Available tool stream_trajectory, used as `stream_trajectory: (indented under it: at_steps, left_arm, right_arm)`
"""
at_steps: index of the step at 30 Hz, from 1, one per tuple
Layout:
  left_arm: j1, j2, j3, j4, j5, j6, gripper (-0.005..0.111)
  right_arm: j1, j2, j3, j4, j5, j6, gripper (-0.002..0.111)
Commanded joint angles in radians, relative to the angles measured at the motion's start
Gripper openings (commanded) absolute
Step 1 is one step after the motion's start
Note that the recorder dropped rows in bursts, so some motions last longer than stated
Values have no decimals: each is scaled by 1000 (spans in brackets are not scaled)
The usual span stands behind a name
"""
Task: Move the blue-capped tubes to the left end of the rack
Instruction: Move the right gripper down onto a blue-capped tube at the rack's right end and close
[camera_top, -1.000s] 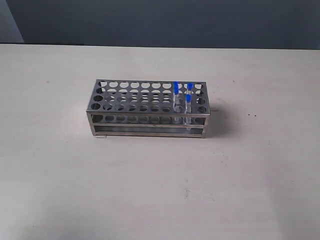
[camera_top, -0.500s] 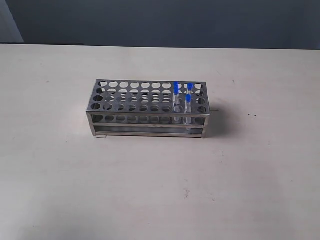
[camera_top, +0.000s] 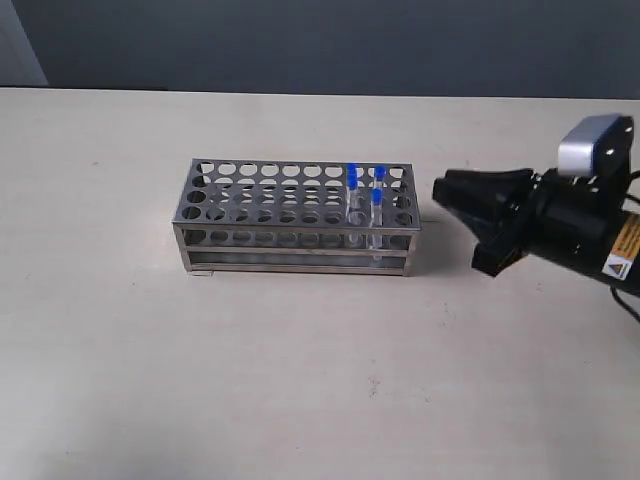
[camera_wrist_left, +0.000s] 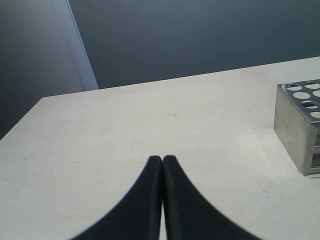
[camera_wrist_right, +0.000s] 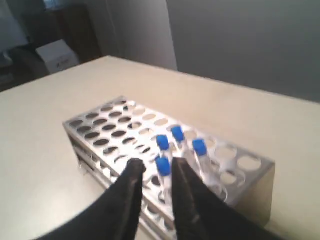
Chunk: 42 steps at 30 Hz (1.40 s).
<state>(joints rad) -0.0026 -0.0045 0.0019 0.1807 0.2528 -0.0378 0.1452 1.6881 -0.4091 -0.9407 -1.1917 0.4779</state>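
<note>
Right gripper: fingers slightly spread, empty; blue-capped tubes clustered just ahead, in rack. Left gripper: pressed together, empty. Risk: tight cluster, so closing finger may knock neighbouring tube.

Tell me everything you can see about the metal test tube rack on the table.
The rack is a long rectangular frame of shiny steel with open sides; its top plate is pierced by four rows of round holes. It stands level on the pale table. Four blue-capped tubes stand upright in holes near its right end; the other holes are empty. The right gripper, jaws open, is near that end, not touching it.
</note>
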Motion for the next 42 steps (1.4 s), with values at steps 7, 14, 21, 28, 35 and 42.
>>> stream_trajectory:
  at_steps: [7,14,21,28,35,42]
  left_arm:
    - [-9,4,-2,0,-13,-3,0]
    - [-9,4,-2,0,-13,-3,0]
    - [-9,4,-2,0,-13,-3,0]
    - [-9,4,-2,0,-13,-3,0]
    - [-9,4,-2,0,-13,-3,0]
    - [-9,4,-2,0,-13,-3,0]
  right_arm:
    - [152,153,-121,29,-8,-112,47]
    - [265,153,-224,172,169,-157,47]
    - [269,153,-237,224,221,-168,47]
    - [269,262,-237,240,159,-168,47]
    - [269,312,-237,277,117,-172,47]
    - [274,312,-237,297,121,-172,0]
